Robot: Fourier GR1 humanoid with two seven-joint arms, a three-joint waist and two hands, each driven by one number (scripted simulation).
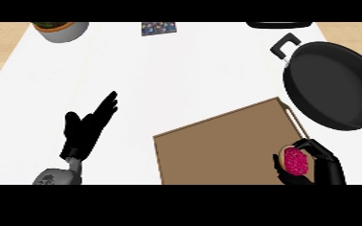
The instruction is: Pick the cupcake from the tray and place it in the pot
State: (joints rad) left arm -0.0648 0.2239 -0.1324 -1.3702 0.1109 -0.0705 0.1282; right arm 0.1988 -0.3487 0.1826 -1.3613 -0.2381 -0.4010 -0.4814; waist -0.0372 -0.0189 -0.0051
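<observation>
pot [326,84] behind tray [219,148], cupcake [295,161] at tray's right edge

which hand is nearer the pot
Right. The right hand, curled round the pink cupcake, sits just below the black pot at the tray's right edge. The left hand rests open far across the counter.

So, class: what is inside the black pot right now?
Nothing shows inside the pot: only its dark floor, though the view's right edge cuts it off. The cupcake sits in the right hand, at the tray's right edge, fingers covering its sides.
</observation>
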